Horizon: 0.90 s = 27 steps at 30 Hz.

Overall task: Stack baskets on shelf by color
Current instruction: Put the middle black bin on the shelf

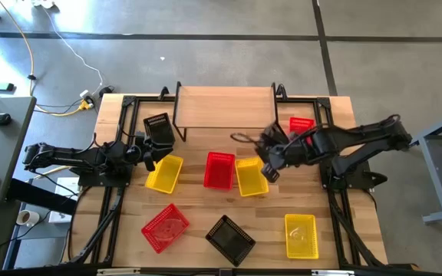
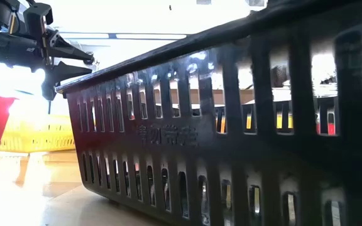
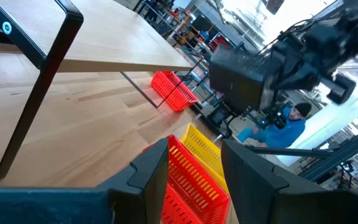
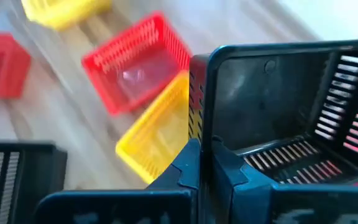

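Note:
My right gripper (image 4: 205, 171) is shut on a black basket (image 4: 278, 106), held up over the table's middle near a red basket (image 1: 219, 169) and a yellow basket (image 1: 250, 176). In the left wrist view the held black basket (image 3: 241, 78) hangs in the air below the right arm. My left gripper (image 3: 194, 165) stands open and level at the table's left, nothing between its fingers, beside another black basket (image 1: 159, 128). The shelf (image 1: 225, 107) stands at the far edge on thin black legs, its top bare. My right gripper pinches the rim of one wall (image 4: 202, 134) of the black basket, one finger inside the basket and one outside. The fingers come slanting down from above. The basket is lifted clear of the table and tilted, its open side turned toward the wrist camera.
On the table lie a yellow basket (image 1: 165, 173) by the left arm, a red one (image 1: 301, 125) at the back right, and along the near edge a red (image 1: 165, 227), a black (image 1: 230, 239) and a yellow (image 1: 301, 234) basket. A person in blue (image 3: 278, 127) shows beyond the table.

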Each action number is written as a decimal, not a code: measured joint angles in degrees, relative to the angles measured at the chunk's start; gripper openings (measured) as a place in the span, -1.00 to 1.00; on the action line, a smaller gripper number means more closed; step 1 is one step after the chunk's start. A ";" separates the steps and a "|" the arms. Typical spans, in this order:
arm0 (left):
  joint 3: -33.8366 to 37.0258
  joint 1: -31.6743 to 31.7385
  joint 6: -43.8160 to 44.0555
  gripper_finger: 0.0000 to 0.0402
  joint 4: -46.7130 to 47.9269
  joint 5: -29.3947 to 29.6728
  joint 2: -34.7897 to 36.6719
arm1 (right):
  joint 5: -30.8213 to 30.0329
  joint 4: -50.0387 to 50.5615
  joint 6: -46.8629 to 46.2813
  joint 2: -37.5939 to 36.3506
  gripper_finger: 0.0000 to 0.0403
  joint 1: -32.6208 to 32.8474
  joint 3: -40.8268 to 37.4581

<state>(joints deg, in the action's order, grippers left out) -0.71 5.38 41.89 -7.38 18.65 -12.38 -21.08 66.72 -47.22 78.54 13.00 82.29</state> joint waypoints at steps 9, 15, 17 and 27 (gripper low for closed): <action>0.00 0.01 -0.03 -0.32 0.00 0.01 0.00 | -6.37 -0.09 20.82 0.00 -1.00 -7.80 9.07; 0.00 -0.01 -0.02 -0.32 -0.02 0.01 0.00 | -7.40 -3.12 36.41 0.05 -1.00 -14.71 10.79; -0.01 0.01 -0.02 -0.32 0.01 0.01 0.00 | -7.49 -4.76 42.04 0.38 -1.00 -17.06 10.79; 0.00 -0.01 0.11 -0.32 0.38 0.01 0.02 | -2.55 -7.98 58.49 5.48 -1.00 -26.80 10.77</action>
<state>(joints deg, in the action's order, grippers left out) -0.71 5.37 42.00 -7.01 18.65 -12.36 -23.63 58.74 11.27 84.03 -13.80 93.06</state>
